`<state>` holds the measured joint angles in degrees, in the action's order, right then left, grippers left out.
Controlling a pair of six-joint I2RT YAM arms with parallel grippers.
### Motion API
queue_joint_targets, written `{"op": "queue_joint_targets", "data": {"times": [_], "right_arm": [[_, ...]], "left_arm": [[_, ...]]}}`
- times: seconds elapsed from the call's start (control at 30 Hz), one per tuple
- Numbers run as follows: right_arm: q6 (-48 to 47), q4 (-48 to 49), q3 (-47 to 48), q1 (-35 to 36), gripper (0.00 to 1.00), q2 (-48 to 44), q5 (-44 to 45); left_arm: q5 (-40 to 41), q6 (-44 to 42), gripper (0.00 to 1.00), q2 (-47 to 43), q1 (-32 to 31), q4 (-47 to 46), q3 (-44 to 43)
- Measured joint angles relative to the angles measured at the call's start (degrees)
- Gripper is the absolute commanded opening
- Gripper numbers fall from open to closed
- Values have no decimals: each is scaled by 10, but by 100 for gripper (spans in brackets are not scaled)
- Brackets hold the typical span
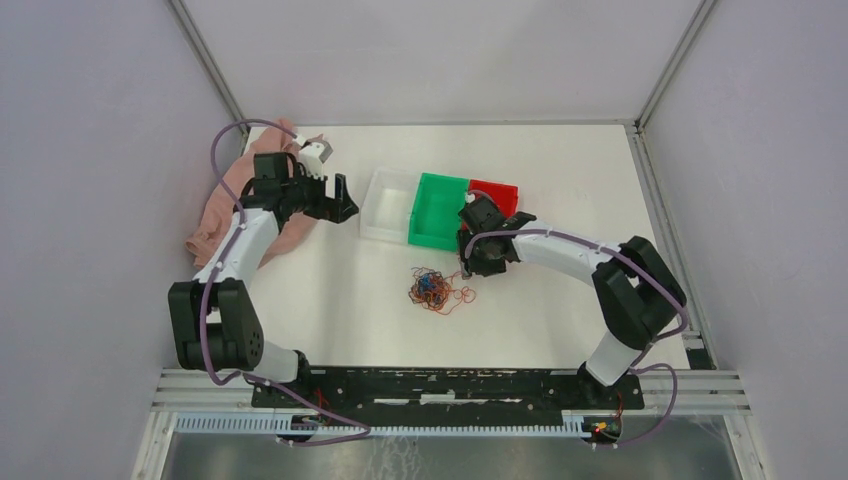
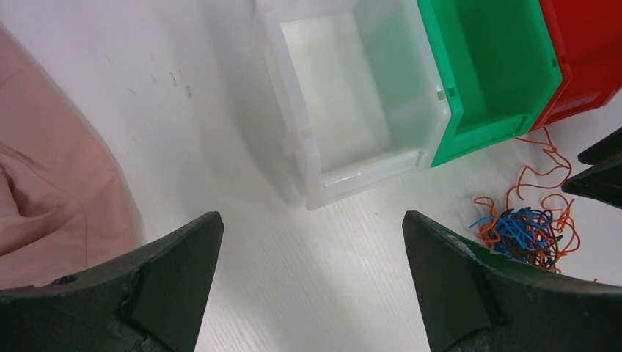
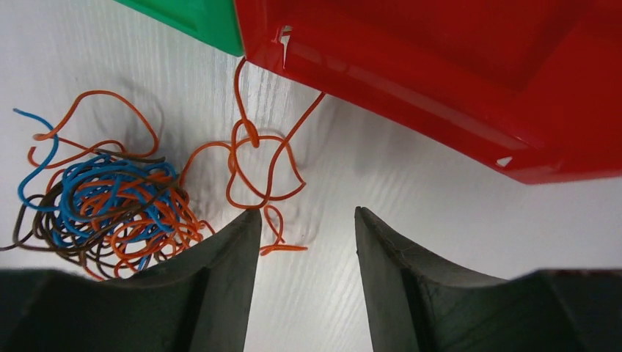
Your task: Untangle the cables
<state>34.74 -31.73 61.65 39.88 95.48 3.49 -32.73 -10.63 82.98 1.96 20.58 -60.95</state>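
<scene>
The cables [image 1: 435, 288] lie in a small tangle of orange, blue and dark brown wires on the white table, in front of the bins. In the right wrist view the tangle [image 3: 110, 209] is at the left. From it a loose orange cable [image 3: 257, 165] loops toward the red bin, and its end lies on the table just inside my left finger [image 3: 235, 257]. My right gripper [image 3: 306, 214] is open just right of the tangle, low over the table, with nothing gripped. My left gripper [image 2: 312, 220] is wide open and empty, left of the clear bin, far from the cables [image 2: 528, 235].
Three bins stand in a row behind the tangle: clear [image 1: 388, 205], green [image 1: 440, 210] and red [image 1: 495, 193]. A pink cloth [image 1: 230, 200] lies at the back left under the left arm. White walls close in the table.
</scene>
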Motion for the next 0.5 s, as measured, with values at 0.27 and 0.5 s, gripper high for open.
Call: {"op": "queue_joint_targets", "data": {"times": [0.27,0.5], "right_arm": [[-39,25,2,-18,39,46,-26],[-67,57,4,-23,43,58,-57]], "left_arm": [[35,38,99,37,-52,-69,22],[54,75,91,69,-71,-108,34]]}}
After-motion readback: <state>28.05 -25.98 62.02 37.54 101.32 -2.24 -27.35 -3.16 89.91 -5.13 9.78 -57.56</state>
